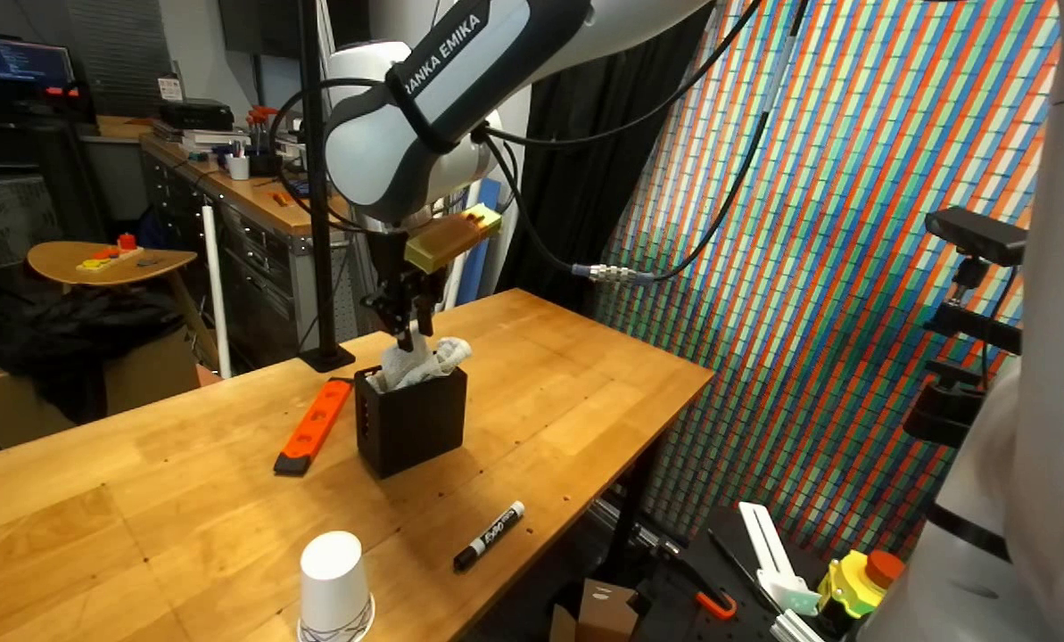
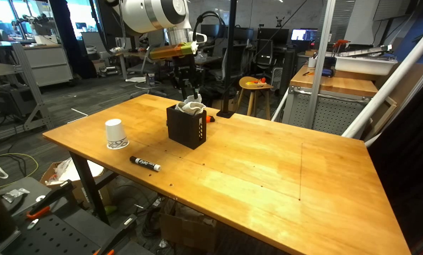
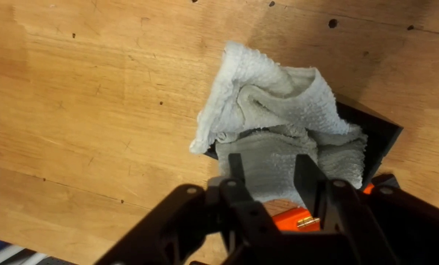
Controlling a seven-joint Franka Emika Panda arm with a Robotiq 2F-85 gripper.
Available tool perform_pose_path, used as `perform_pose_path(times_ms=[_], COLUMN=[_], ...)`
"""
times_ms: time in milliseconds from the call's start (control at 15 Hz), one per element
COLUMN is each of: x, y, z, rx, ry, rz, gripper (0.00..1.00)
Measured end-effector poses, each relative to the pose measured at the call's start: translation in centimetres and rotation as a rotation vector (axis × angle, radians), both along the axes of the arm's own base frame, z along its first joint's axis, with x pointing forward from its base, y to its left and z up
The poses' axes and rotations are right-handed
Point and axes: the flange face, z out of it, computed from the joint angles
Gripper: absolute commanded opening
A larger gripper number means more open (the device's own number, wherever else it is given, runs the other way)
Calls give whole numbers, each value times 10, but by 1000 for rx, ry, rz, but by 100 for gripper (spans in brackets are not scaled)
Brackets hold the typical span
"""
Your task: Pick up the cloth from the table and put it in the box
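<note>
One black two-fingered gripper (image 3: 269, 166), lower centre of the wrist view, holds its jaws apart, presumably for release; the crumpled off-white textured cloth (image 3: 289, 103) bunches in the mouth of the black rectangular box (image 1: 420, 423), its bulk probably raising folds above the rim.

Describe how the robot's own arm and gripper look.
The arm has rounded whitish-grey shells with dark trim and white lettering reading "RANKA EMIKA", its start covered by a black strap. A black cable hangs alongside, joined by a silvery connector. By the wrist sits an amber-and-yellow block. The gripper is black, with two slim fingers and round bolt heads on its linkage.
</note>
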Motion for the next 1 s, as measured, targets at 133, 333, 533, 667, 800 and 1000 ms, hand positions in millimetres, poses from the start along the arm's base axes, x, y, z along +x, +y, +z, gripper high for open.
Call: perform_pose_path(times_ms=[133,333,533,667,800,1000], x=[0,1,6,11,16,21], y=[0,1,7,13,19,25], z=[0,3,13,26,40,50], rx=[-1,-1,-1,-9,-17,-17], ry=[-2,-8,-31,-58,-87,-109], rz=[-6,-9,-1,15,33,42], gripper=[1,0,0,0,0,0])
